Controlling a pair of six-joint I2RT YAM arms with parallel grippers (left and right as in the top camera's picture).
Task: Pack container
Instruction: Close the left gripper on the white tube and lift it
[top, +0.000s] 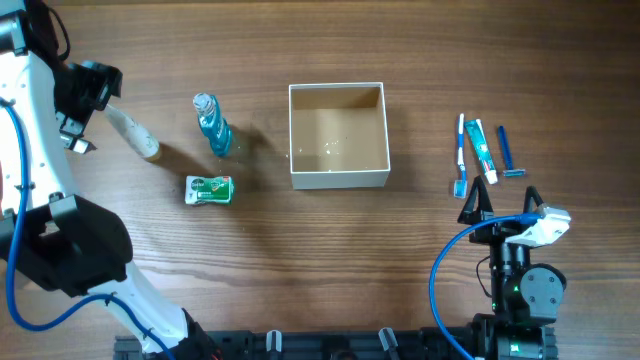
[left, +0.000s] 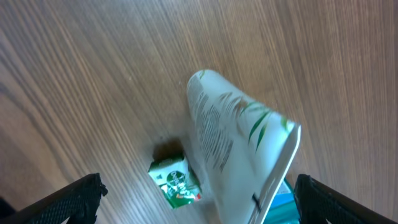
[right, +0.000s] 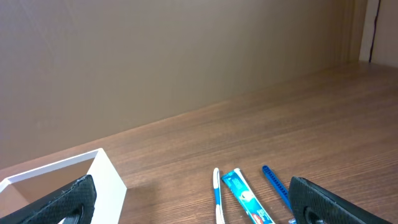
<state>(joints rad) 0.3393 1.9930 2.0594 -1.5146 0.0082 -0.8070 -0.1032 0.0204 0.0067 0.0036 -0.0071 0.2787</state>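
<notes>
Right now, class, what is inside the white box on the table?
Nothing: the overhead view shows the container with a bare tan floor. From the right wrist, its wall hides most of the inside.

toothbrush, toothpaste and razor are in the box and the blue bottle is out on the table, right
No: overhead shows the toothbrush, toothpaste and razor on the table beside the box, not in it. The blue bottle is out, yes.
</notes>
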